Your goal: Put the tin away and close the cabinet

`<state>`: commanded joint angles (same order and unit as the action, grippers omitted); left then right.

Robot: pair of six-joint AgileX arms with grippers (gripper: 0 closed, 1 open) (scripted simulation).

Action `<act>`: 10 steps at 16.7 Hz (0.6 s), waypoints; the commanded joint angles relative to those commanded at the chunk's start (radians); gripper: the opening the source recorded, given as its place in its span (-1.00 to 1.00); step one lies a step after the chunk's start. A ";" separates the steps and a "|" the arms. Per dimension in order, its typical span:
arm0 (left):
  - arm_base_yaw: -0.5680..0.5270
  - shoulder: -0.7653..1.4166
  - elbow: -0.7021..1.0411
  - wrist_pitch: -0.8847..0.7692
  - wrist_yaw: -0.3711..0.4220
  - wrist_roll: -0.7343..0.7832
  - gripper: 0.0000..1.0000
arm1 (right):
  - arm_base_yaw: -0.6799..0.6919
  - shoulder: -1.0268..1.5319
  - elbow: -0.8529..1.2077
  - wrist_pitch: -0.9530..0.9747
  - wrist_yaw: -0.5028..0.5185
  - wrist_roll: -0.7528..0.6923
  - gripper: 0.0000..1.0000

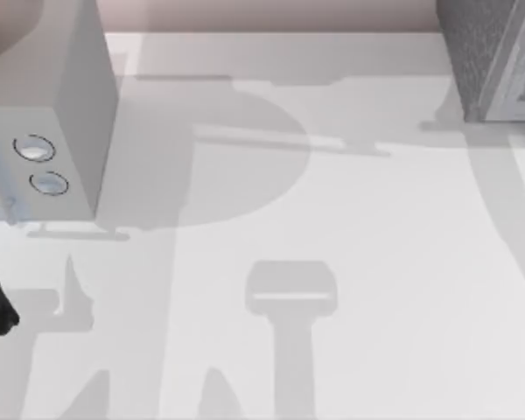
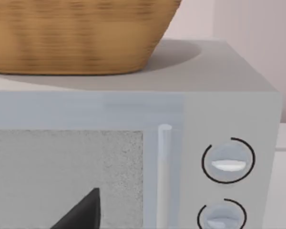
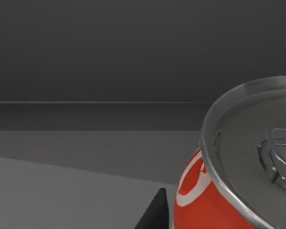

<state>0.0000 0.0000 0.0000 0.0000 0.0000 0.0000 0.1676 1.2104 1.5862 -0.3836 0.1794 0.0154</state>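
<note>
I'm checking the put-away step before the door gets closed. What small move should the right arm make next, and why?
Probably set the tin down and let go. The right wrist view shows it upright and very close to the camera, with dark grey walls and a floor around it, which suggests it is already inside the cabinet. Whether the right gripper grips it I cannot tell. The left arm waits by the pale box with two dials.
</note>
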 joint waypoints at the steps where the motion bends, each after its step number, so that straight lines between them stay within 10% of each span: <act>1: 0.000 0.000 0.000 0.000 0.000 0.000 1.00 | 0.006 0.038 0.053 -0.012 0.005 0.001 -1.00; 10: 0.000 0.000 0.000 0.000 0.000 0.000 1.00 | 0.014 0.118 0.159 -0.036 0.015 0.005 -1.00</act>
<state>0.0000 0.0000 0.0000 0.0000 0.0000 0.0000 0.1812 1.3282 1.7449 -0.4194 0.1945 0.0199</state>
